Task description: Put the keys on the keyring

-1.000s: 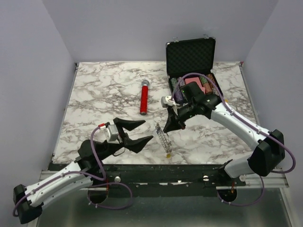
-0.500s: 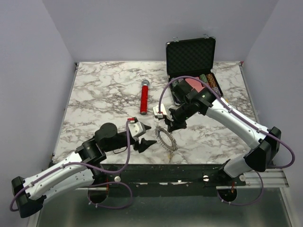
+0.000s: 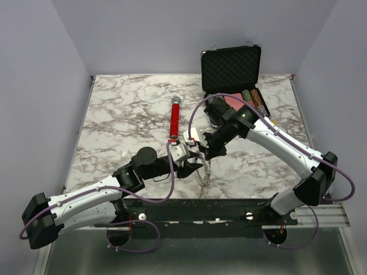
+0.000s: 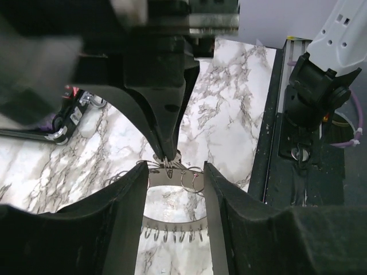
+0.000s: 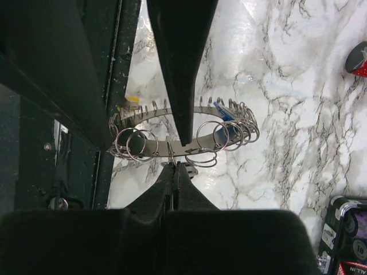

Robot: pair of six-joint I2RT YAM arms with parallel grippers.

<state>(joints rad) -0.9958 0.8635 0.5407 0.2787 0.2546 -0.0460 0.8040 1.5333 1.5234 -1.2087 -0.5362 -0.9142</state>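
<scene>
The keyring point(image 3: 203, 172) is a thin metal band loop hung with several small split rings. It hangs above the marble near the table's front edge. My right gripper point(image 3: 207, 153) is shut on its top edge, and the right wrist view shows the fingertips point(image 5: 176, 165) pinching the band point(image 5: 152, 148). A blue key head point(image 5: 222, 114) and a yellow tag point(image 5: 129, 103) sit on opposite sides of the loop. My left gripper point(image 3: 192, 160) is open, and in the left wrist view its fingers point(image 4: 175, 167) straddle the loop point(image 4: 172, 226). The black-headed key is not visible.
A red-handled microphone point(image 3: 174, 119) lies behind the grippers at mid-table. An open black case point(image 3: 231, 66) with poker chips point(image 3: 252, 100) stands at the back right. The black front rail point(image 4: 298, 114) is close beside the loop.
My left arm has swung right and forward until its fingers reach the keyring. The keyring has turned from an open circle to hanging edge-on under my right gripper.
</scene>
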